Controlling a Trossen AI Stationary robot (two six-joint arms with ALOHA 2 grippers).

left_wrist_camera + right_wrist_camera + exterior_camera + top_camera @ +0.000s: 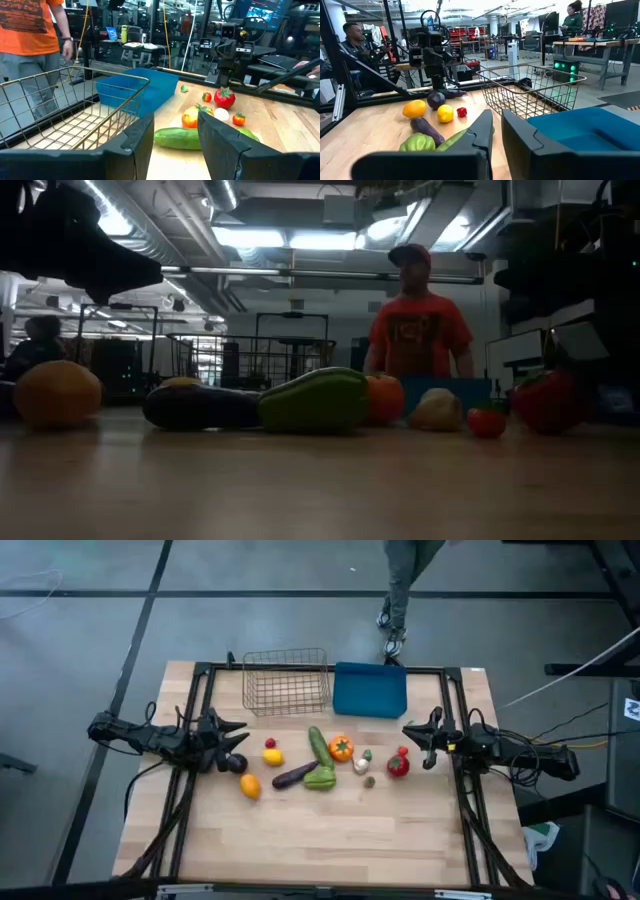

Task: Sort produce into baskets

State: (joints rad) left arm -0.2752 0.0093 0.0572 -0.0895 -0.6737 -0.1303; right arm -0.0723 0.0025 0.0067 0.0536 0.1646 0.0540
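A wooden desk (pixel 330 830) seen from above. Toy fruit and vegetables lie in a loose cluster at its middle: a cucumber (pixel 320 746), an orange tomato (pixel 341 748), an eggplant (pixel 294 776). At the far edge a wire basket (pixel 286 680) touches a blue bin (pixel 370 690). The left gripper (pixel 236 736) and right gripper (pixel 408 736) hover at either side, jaws slightly parted and holding nothing. A person in an orange shirt (pixel 418 320) stands behind.

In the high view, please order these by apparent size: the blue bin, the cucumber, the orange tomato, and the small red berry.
Largest to smallest:
1. blue bin
2. cucumber
3. orange tomato
4. red berry

The overhead camera sees all from a similar distance, so this order is dependable.
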